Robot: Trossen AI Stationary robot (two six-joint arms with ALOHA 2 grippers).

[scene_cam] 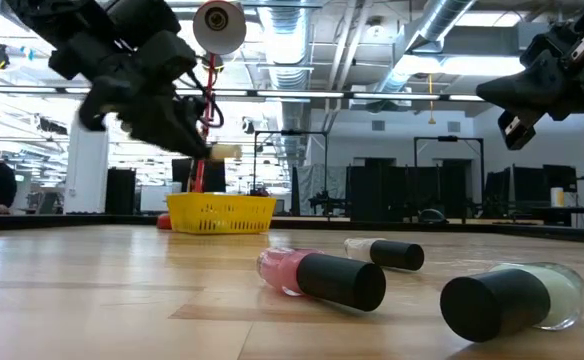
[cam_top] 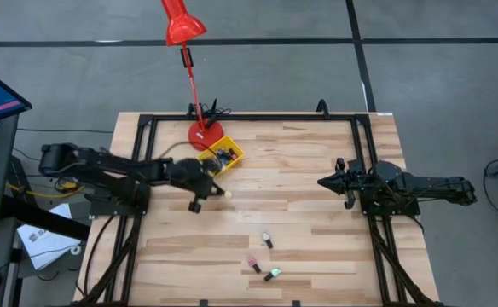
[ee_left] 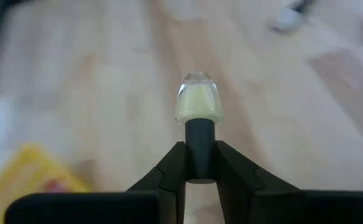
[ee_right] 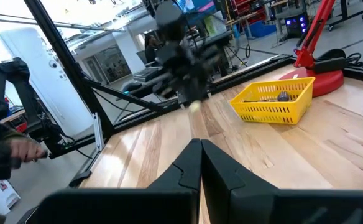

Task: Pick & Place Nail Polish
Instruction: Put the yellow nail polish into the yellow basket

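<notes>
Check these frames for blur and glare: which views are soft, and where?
Left wrist view: the table and yellow basket smear with motion, while the held pale bottle stays sharp. Low view: the left gripper is blurred; the nearest bottles are crisp. Right wrist view: the far arm is blurred. High view: even light, no glare.

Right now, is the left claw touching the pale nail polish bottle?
Touching. The left wrist view shows the left claw shut on the dark cap of the pale nail polish bottle, no gap either side.

The red desk lamp (cam_top: 199,128) stands just behind the yellow plastic basket (cam_top: 232,152); bare wooden table (cam_top: 309,170) lies open in front.
</notes>
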